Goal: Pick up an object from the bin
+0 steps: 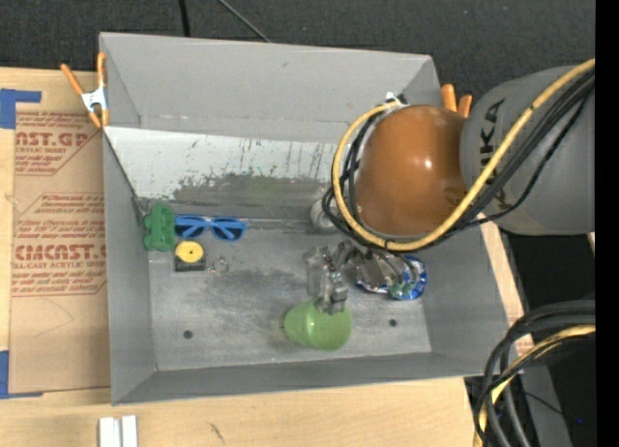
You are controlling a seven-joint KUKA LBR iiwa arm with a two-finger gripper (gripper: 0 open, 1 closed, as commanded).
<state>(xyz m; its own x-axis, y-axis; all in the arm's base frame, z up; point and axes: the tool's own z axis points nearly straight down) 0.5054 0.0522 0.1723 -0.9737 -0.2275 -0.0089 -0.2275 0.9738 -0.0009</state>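
Note:
My gripper (332, 292) hangs low over the bin floor, right of the middle. Its fingertips point down onto the top edge of a pale green ball-like thing (317, 327) lying near the front wall. Whether they touch it I cannot tell. Just right of the gripper lies a blue and white crumpled thing (400, 281), partly hidden under the wrist.
At the bin's left lie a green toy figure (159, 227), blue sunglasses (213, 228) and a small yellow disc (189, 253). The arm with its orange dome and cables covers the bin's right rear part. Bare floor stretches between the left group and the gripper.

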